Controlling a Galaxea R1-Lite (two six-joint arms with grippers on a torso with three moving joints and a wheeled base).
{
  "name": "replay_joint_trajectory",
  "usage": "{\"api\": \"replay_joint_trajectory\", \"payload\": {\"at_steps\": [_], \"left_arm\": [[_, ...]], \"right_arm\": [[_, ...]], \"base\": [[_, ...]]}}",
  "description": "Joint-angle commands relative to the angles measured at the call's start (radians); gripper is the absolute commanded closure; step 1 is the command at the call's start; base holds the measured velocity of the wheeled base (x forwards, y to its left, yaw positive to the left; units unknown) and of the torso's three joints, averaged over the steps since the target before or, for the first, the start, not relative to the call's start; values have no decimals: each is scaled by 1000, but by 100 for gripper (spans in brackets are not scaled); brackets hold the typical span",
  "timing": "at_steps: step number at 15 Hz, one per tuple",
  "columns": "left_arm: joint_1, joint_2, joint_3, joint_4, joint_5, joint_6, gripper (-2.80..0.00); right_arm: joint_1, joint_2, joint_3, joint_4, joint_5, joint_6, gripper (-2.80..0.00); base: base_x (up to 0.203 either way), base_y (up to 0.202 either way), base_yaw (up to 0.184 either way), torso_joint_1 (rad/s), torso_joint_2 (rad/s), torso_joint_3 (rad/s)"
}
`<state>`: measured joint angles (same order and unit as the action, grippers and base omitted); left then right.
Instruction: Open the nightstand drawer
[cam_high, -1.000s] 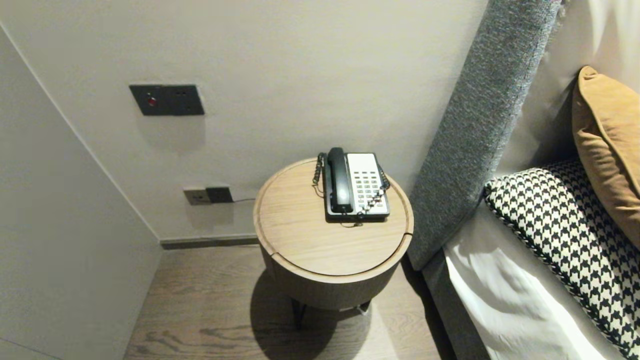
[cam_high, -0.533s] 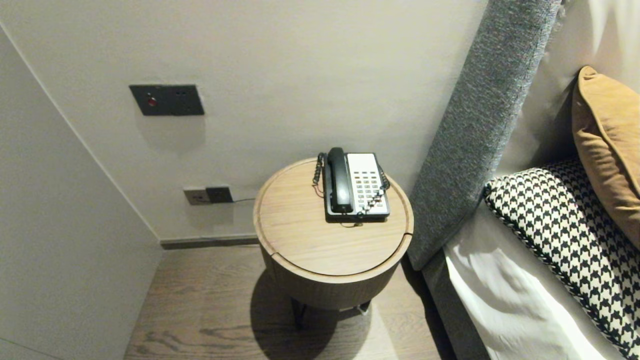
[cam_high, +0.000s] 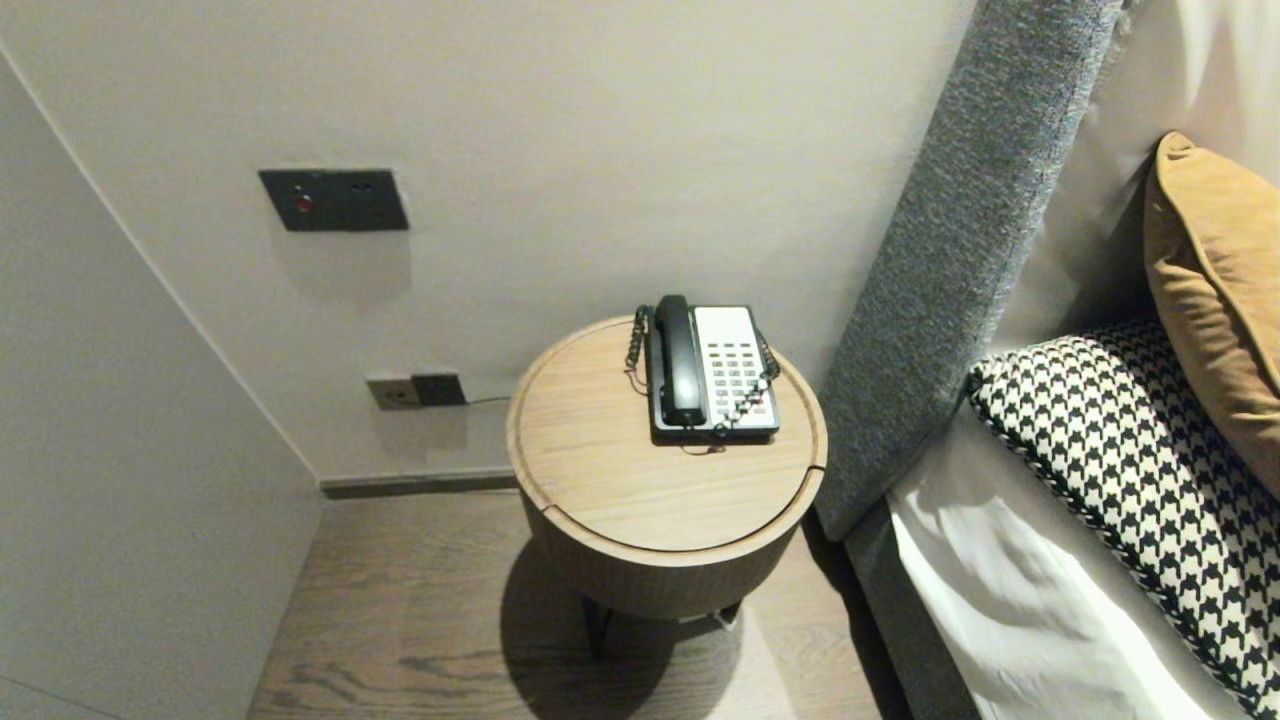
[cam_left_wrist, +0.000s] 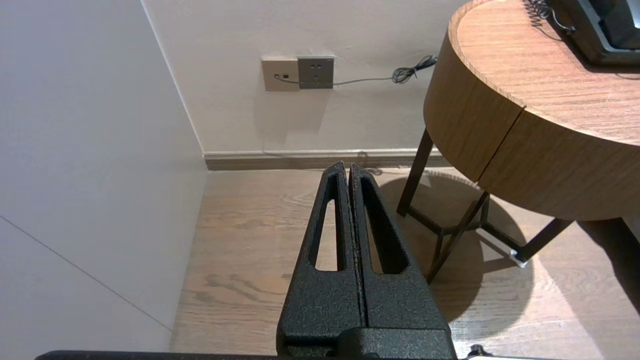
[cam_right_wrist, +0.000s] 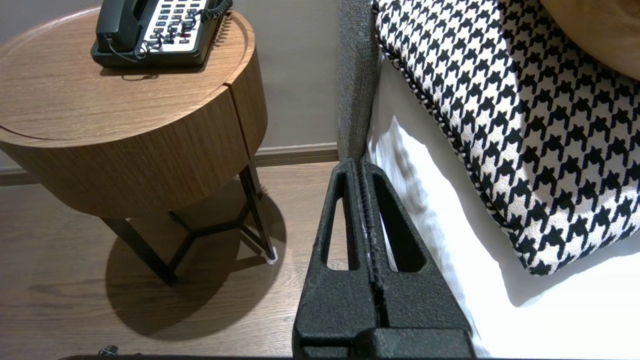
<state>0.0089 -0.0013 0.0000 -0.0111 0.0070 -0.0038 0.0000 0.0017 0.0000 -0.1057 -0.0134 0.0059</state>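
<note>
Nothing moved; wrist views alone show left gripper (cam_left_wrist: 348, 167), right gripper (cam_right_wrist: 361, 164), both closed.

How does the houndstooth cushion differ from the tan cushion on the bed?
The houndstooth cushion is black-and-white patterned; the tan cushion is plain. The houndstooth cushion reaches nearer the round table; the tan cushion sits farther off. Both lie on the bed.
</note>
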Motion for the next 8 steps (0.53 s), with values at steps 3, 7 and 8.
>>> {"api": "replay_joint_trajectory", "payload": {"at_steps": [3, 7, 8], "left_arm": [[0, 0, 0, -1, 1, -1, 0], [0, 0, 0, -1, 1, -1, 0], [0, 0, 0, -1, 1, -1, 0]], "right_arm": [[0, 1, 40, 3, -3, 5, 0], [0, 3, 40, 3, -3, 11, 0], [0, 3, 40, 3, -3, 13, 0]], "base": [[0, 0, 0, 0, 0, 0], [0, 0, 0, 0, 0, 0], [0, 0, 0, 0, 0, 0]]}}
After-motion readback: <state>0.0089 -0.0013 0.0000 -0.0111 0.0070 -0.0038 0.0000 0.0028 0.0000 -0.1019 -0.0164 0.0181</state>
